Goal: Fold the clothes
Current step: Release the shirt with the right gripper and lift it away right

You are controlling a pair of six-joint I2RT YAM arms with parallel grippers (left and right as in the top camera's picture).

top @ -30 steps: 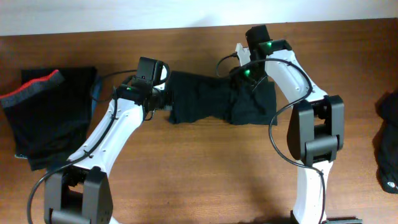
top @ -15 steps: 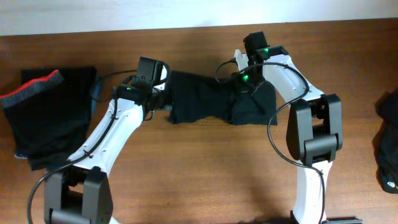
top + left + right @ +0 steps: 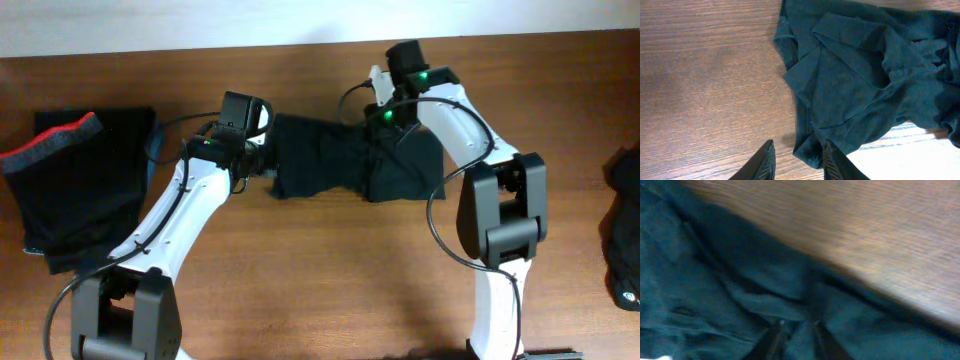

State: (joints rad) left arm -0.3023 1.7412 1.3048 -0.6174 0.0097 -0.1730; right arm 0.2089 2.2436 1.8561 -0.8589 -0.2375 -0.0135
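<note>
1. Table (image 3: pixel 330 270): brown wood-grain top that fills nearly the whole overhead view. A white strip (image 3: pixel 150 25) runs along its far edge.
2. Right arm (image 3: pixel 500 200): white with black joints. It rises from the near edge and arches over to the far side of the middle garment (image 3: pixel 320 165). Green lights are lit near the wrist.
3. Left arm (image 3: pixel 180 215): same build. It reaches diagonally from the near left to the left end of the middle garment.
4. Left garment (image 3: pixel 80 190): black, with a red-and-grey waistband (image 3: pixel 55 145) along its upper left. It lies flat at the table's left side, well apart from both grippers.
5. The middle garment: plain black soft fabric, spread crosswise at the far centre of the table between the two wrists. It is creased, with overlapping flaps in the left wrist view, and its right part is bunched thicker.
6. Dark garment (image 3: pixel 625 230): crumpled at the table's right edge and partly cut off by the frame.
7. Left gripper (image 3: pixel 797 146): held raised at the middle garment's left end, fingers standing apart. A corner of fabric lies well below them, with bare wood beside it, so nothing is pinched.
8. Right gripper (image 3: pixel 797 327): fingertips are down among the fabric folds at the middle garment's far edge. The view is blurred, so it cannot be told whether the fingers are parted or clamped on the cloth.
</note>
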